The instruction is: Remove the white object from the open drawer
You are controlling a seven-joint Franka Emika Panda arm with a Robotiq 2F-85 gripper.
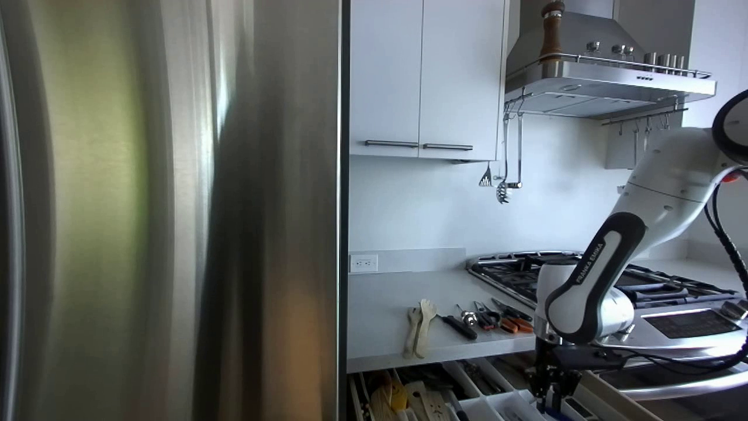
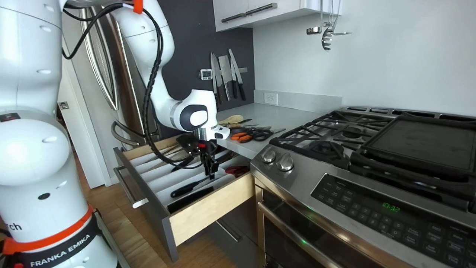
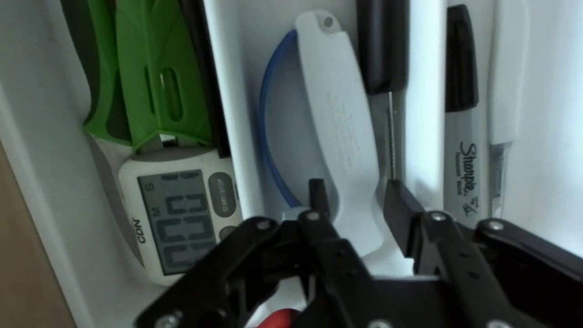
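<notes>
And now the gripper is partly open and closing, nothing clasped, across the white object laid in a compartment of the drawer: aligned, seemingly, so the narrow waist can be pinched.

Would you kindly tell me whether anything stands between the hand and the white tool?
Nothing visible does: in the wrist view the partly open hand frames the white tool, though a black-handled tool and a divider lie close on its right.
</notes>
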